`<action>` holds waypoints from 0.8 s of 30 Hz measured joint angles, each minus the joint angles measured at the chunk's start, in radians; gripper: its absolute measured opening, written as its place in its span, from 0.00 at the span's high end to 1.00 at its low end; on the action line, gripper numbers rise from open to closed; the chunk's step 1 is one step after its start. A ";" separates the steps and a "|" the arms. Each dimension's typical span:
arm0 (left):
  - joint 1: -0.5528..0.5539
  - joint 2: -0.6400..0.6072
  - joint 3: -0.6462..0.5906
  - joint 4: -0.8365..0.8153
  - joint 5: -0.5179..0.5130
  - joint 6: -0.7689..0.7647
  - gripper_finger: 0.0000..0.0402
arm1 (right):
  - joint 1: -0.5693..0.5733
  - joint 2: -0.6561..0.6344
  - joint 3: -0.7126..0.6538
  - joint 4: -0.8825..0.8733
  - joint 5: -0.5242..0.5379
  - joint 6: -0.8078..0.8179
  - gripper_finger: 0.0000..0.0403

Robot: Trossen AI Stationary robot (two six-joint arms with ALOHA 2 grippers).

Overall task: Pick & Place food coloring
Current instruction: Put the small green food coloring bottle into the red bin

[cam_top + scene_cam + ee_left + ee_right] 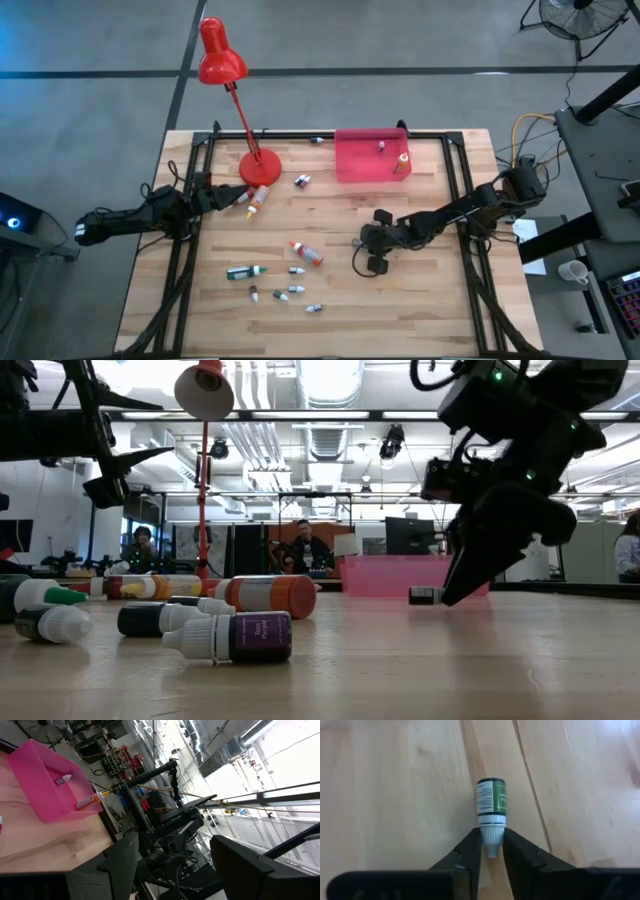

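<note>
your right gripper (492,851) is sitting low over the middle of the worktop (430,290), and its jaws are closing narrow around the white pointed cap of a small green-labelled bottle (491,805) that is lying on its side on the wood, body pointing away from the wrist. the fingers (468,854) are pressing at the cap, not the body, so you are gripping the thinnest and most tapered part. judging by its look, this bottle is light, stiff plastic with a smooth, slick surface; a tapered cap is likely to squirt out forward as the jaws squeeze, and a bottle hanging from its tip may swing. a hold on the shoulder just behind the cap ring, or across the labelled body, would probably be steadier. the pink tray (350,168) is standing at the far edge of the worktop, well apart from this gripper, with two bottles already lying in it. some of the rest of the food coloring (290,280) is scattered on the near left of the worktop, including an orange-red tube (306,253) and a dark green one (244,271). your left gripper (240,198) is waiting beside the base of the red lamp (259,166), jaws standing wide and holding nothing.
</note>
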 joint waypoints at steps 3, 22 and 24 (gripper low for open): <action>0.000 0.000 0.000 0.000 0.000 0.000 0.45 | -0.011 -0.006 0.064 -0.134 -0.004 0.007 0.88; 0.000 0.000 0.000 -0.005 0.000 0.000 0.45 | -0.373 -0.011 0.362 -1.125 -0.661 0.419 0.88; 0.000 0.000 0.000 -0.005 0.000 0.000 0.45 | -0.365 -0.011 0.332 -1.144 -0.726 0.458 0.88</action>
